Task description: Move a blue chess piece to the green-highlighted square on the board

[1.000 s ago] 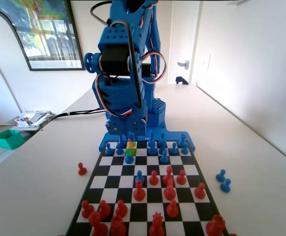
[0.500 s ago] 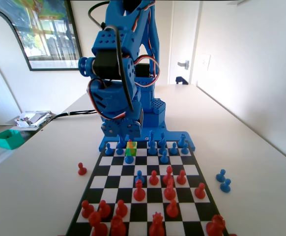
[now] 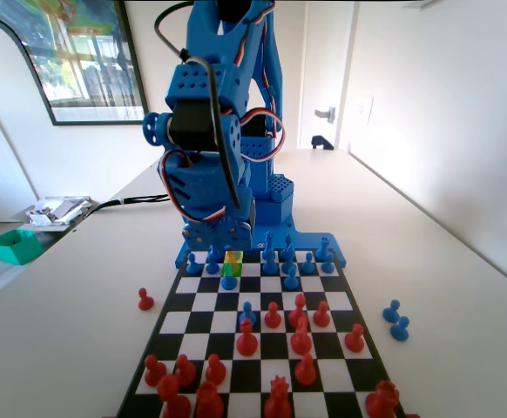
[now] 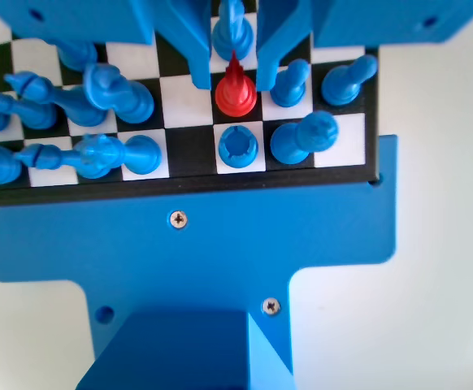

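At the far end of the board in the fixed view, the blue arm is bent low over the back rows where the blue pieces stand. The green-highlighted square is in the second row from that end, a bit left of centre. A blue pawn sits on the square just in front of it. There's a speck of red on the green square too, but it's too small to call.

In the wrist view the gripper hangs down with its jaws spread apart, one on each side of a red piece with a pointed top. I can see slim gaps on both sides, so they're released, not pinching anything. Further up between the jaws is a blue piece, and just below the red one a blue rook stands on a white square in the edge row. A cluster of blue pieces fills the left of this view.

Containers: there's a teal-green tray well off to the left beyond the desk, but from this angle I can't tell what's inside. Loose on the desk are a red pawn left of the board and two blue pawns on the right. The red pieces crowd the near rows.
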Motion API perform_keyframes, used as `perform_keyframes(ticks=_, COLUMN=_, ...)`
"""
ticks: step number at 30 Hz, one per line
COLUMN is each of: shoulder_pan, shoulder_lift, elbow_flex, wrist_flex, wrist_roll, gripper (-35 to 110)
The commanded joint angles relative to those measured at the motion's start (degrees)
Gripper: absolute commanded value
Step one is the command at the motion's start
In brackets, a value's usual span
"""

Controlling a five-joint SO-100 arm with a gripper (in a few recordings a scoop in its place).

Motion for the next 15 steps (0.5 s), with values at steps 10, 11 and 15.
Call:
perform_keyframes(ticks=10, shoulder_pan=0.70, shoulder_lift=0.00, elbow_flex=-2.20, wrist_flex=-0.79, wrist_roll=-0.62, gripper=12)
perform_keyframes(ticks=11, shoulder_pan=0.70, shoulder_lift=-0.09, elbow_flex=-2.02, wrist_flex=-1.05, wrist_roll=-0.62, gripper=12)
perform_keyframes(ticks=15, shoulder_pan=0.79, shoulder_lift=-0.53, elbow_flex=-1.76, wrist_flex=-1.58, wrist_roll=-0.62, gripper=12)
